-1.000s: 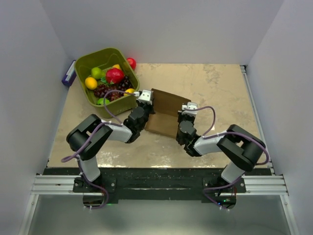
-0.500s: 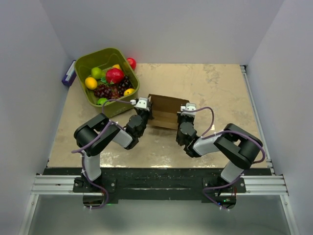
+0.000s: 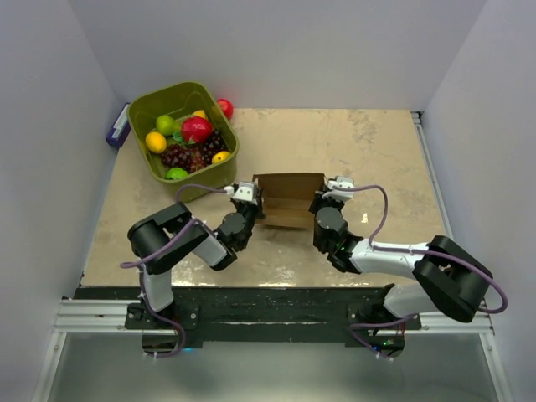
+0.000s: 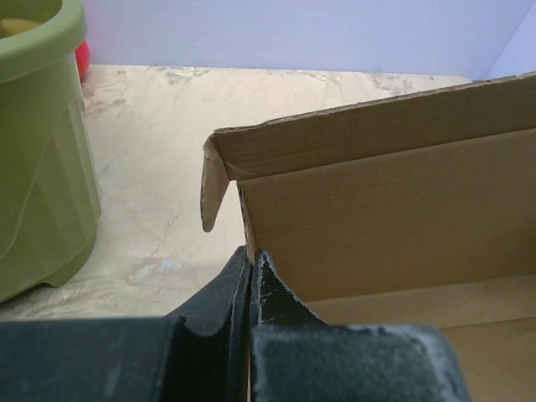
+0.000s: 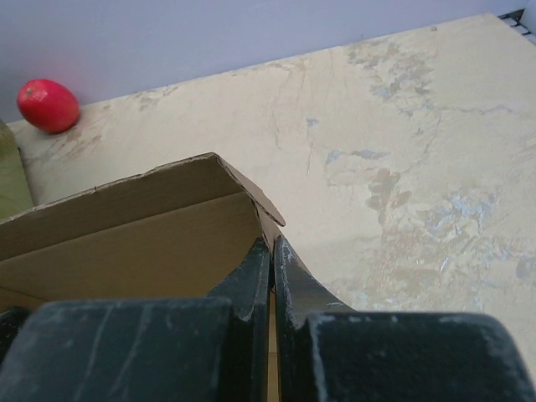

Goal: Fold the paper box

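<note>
1. Nearest the arm bases, the left end effector (image 3: pixel 245 194) is pinching the left end wall of the paper box (image 3: pixel 289 201). Its jaws are pressing almost together with only the thin cardboard between them.
2. Level with it, the right end effector (image 3: pixel 333 186) is gripping the opposite end wall in the same way. Its jaws are all but closed on the board.
3. The paper box is held up between the two end effectors above the counter (image 3: pixel 377 151), near the middle and toward the near edge. Each end effector is reaching in about level from the near side to the side wall it holds.
4. Progress, as judged: the blank is standing up as an open tray. The floor is lying flat and the far wall is rising upright across both wrist views.
5. Outstanding, as judged: a corner flap (image 4: pixel 211 180) at the far left is jutting outward rather than lying tucked against a wall. The far right corner is showing a similar loose fold. The top is lying open, and the frames are not showing whether the near wall is locked.
6. Further back on the left, a green bin (image 3: pixel 142 109) of fruit is standing close to the box's left corner but apart from it.
7. Farthest, a red fruit (image 5: pixel 48 105) is lying against the back wall, well apart from the box.
</note>
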`<state>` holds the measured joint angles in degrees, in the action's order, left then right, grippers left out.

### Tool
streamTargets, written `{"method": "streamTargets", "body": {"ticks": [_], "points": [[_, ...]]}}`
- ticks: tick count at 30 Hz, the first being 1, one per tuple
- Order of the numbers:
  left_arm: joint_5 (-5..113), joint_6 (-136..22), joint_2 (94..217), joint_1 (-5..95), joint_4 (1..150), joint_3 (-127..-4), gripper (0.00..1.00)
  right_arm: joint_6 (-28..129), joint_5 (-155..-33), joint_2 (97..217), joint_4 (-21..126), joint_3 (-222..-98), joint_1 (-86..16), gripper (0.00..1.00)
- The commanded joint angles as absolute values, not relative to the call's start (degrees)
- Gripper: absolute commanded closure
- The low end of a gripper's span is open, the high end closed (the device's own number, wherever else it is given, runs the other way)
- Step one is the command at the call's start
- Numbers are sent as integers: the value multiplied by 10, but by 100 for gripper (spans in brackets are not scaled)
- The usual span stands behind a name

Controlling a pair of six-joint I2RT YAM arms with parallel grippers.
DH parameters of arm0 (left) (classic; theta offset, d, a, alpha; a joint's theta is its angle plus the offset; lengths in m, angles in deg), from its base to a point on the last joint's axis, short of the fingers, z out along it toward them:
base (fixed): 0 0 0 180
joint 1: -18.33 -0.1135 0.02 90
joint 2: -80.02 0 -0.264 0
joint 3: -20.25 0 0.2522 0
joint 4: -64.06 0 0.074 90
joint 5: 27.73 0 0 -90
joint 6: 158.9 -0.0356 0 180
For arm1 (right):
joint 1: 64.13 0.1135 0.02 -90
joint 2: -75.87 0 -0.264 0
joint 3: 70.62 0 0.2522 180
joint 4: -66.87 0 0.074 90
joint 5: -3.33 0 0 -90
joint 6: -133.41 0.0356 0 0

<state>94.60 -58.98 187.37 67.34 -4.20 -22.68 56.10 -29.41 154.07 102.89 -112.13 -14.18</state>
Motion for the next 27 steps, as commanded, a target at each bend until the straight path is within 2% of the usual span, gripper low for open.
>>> {"method": "streamTargets", "body": {"ticks": [1,8,9,11,13,14,17,23,24,27], "points": [[901,-582,1879,721,-86,-201,100,670,-395,1541,1009,-1089,-119,100],[923,-576,1869,743,-101,-163,100,711,-392,1514,973,-1049,-101,100],[924,-576,1868,745,-102,-156,100,714,-392,1508,964,-1047,-99,96],[927,-579,1866,752,-102,-150,100,721,-394,1485,936,-1046,-93,80],[929,-584,1867,759,-108,-143,100,729,-396,1467,902,-1045,-89,71],[930,-586,1867,762,-109,-141,100,729,-396,1447,892,-1045,-84,60],[935,-591,1867,771,-120,-131,100,741,-398,1405,848,-1040,-78,46],[942,-605,1859,790,-136,-106,100,772,-410,1322,754,-1026,-70,34],[942,-605,1853,791,-137,-103,100,774,-413,1301,744,-1026,-70,28],[935,-598,1836,795,-136,-89,100,782,-421,1270,687,-1029,-69,24]]}}
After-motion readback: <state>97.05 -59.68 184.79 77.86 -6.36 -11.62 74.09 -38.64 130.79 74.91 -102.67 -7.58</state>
